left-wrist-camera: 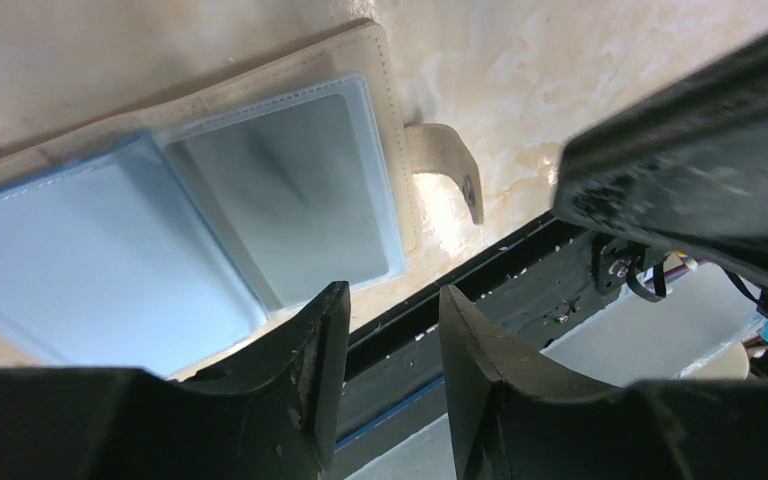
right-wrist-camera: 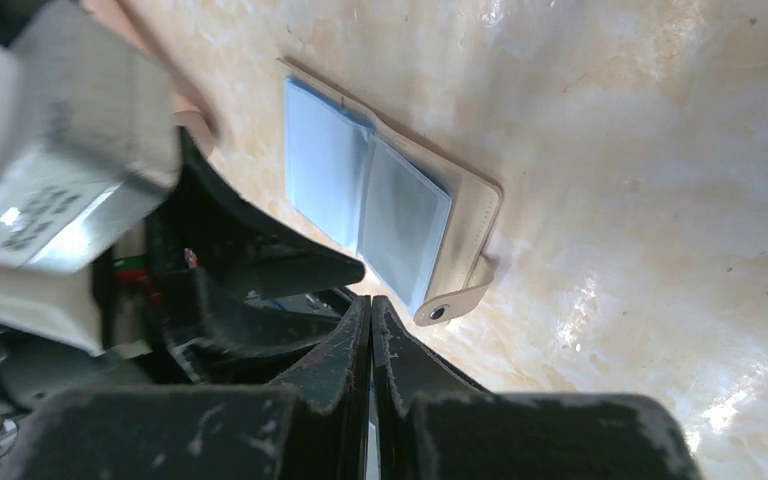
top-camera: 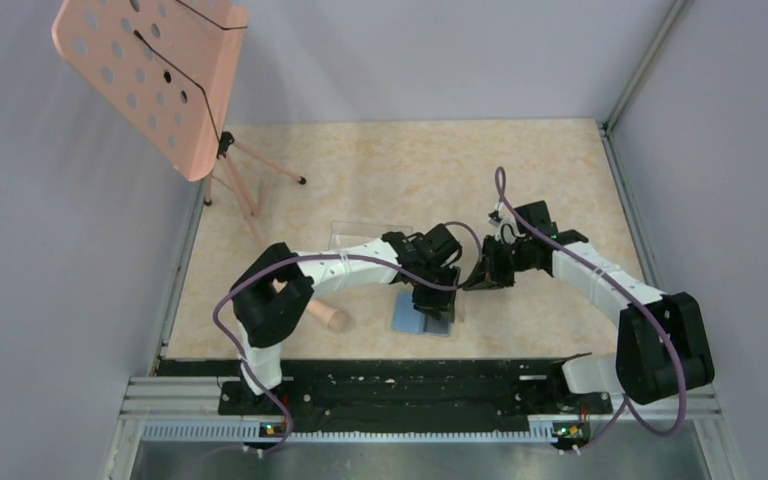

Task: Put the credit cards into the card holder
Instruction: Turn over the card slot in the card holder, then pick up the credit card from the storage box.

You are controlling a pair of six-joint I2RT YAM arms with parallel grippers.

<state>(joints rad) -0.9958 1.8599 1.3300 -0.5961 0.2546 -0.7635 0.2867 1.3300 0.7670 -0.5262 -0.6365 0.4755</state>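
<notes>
one card holder [left-wrist-camera: 260, 200] lies open under the spread, empty left gripper [left-wrist-camera: 392, 300], likely for loading. right gripper [right-wrist-camera: 371, 305] pressed together beside it.

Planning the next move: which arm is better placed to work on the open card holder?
Left, probably. The left gripper hangs over the open card holder, jaws parted and empty. The right gripper is shut, off to the holder's side.
</notes>
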